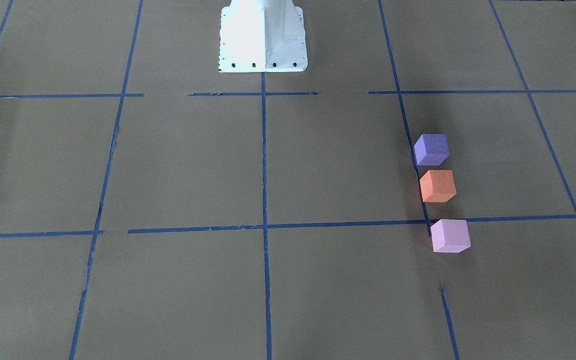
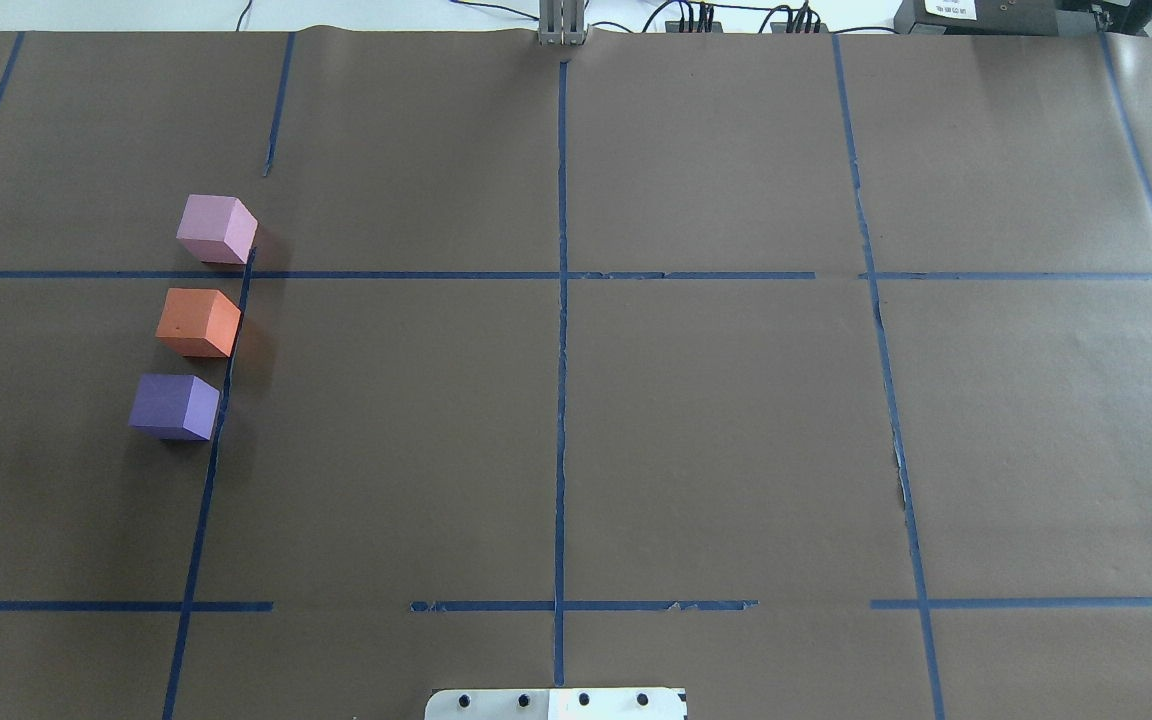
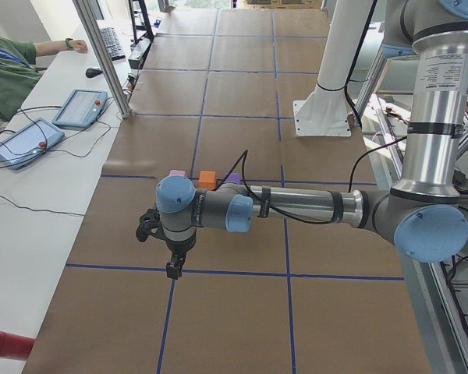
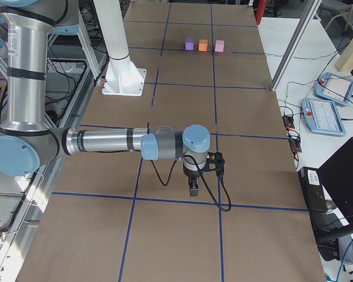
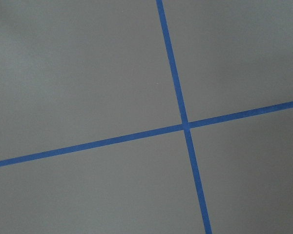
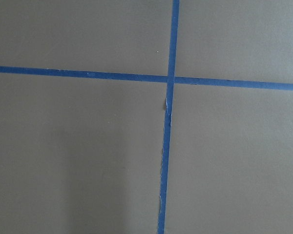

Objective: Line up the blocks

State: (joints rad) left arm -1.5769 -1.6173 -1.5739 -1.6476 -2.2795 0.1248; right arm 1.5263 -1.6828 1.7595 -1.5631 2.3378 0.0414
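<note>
Brown papered table [image 2: 716, 420] with a blue tape line [image 2: 226, 385]; pink block [image 2: 217, 228], orange block [image 2: 198, 322], purple block [image 2: 174, 406] in a row right alongside it. Left gripper [image 3: 174, 269], right gripper [image 4: 193, 189] well away from it, open or closed: can't tell

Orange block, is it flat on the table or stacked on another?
Flat on the table, not stacked: the orange block sits between the purple block and pink block, a gap each side.
</note>
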